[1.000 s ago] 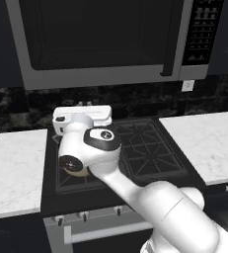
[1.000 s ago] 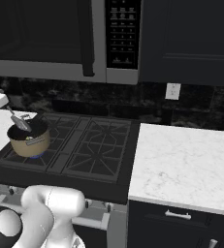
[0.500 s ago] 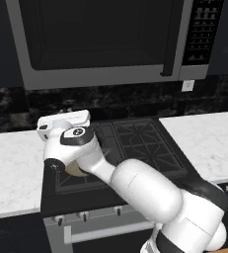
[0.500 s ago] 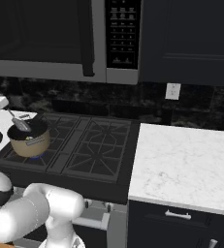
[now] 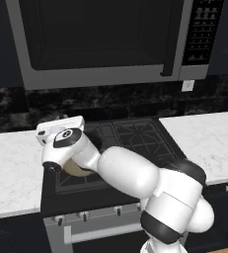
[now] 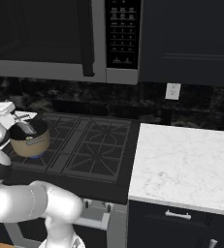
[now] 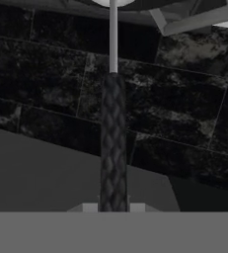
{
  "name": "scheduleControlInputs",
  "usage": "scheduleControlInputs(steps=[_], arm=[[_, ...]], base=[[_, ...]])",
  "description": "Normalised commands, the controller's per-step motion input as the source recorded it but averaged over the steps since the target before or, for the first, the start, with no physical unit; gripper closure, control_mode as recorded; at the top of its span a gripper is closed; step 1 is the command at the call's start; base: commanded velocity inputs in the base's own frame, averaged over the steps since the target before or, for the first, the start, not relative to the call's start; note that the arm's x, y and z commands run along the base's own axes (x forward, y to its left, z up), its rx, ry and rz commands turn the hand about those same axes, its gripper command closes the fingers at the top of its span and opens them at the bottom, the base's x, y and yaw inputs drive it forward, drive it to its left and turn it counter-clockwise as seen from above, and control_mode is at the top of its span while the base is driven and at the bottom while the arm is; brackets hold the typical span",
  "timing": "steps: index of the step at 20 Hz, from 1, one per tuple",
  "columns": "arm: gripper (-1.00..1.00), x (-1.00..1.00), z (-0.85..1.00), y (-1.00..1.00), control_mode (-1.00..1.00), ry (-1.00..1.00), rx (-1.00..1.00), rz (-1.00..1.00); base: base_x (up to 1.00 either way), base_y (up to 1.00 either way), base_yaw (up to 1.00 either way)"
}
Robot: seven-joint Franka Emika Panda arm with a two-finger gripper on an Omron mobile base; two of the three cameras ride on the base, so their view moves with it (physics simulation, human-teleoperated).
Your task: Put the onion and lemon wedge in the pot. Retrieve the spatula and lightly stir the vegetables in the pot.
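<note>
The tan pot (image 6: 32,143) stands on the stove's front left burner; in the left base view only a sliver of the pot (image 5: 77,168) shows under my arm. My gripper (image 7: 113,208) is shut on the spatula's black handle (image 7: 113,148). From there a thin silver shaft (image 7: 113,42) runs up toward the head at the top edge. In the right base view the spatula (image 6: 25,127) slants from my hand (image 6: 5,109) down into the pot's dark mouth. The onion and the lemon wedge are hidden.
The black gas stove (image 6: 91,145) has bare grates to the right of the pot. White marble counters lie to the left (image 5: 12,168) and right (image 6: 181,164). A microwave (image 5: 100,39) hangs overhead, with a dark stone backsplash (image 7: 46,64) behind.
My hand has swung to the left and slightly down over the pot's left side, still holding the spatula. The pot stays in place.
</note>
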Motion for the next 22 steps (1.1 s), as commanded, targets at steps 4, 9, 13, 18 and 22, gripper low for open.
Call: scheduleControlInputs(steps=[4, 9, 13, 18, 22], arm=[[1.0, 0.42, -0.47, 0.17, -1.0, 0.05, 0.0, 0.0], [1.0, 0.32, -0.57, 0.21, -1.0, 0.06, 0.0, 0.0], [1.0, 0.19, -0.39, 0.15, -1.0, 0.01, 0.0, 0.0], [1.0, 0.01, -0.01, 0.14, -1.0, 0.0, 0.0, 0.0], [1.0, -0.01, 0.38, 0.14, -1.0, -0.01, 0.0, 0.0]], base=[[0.0, 0.0, 0.0], [0.0, 0.0, 0.0], [0.0, 0.0, 0.0], [0.0, 0.0, 0.0], [0.0, 0.0, 0.0]])
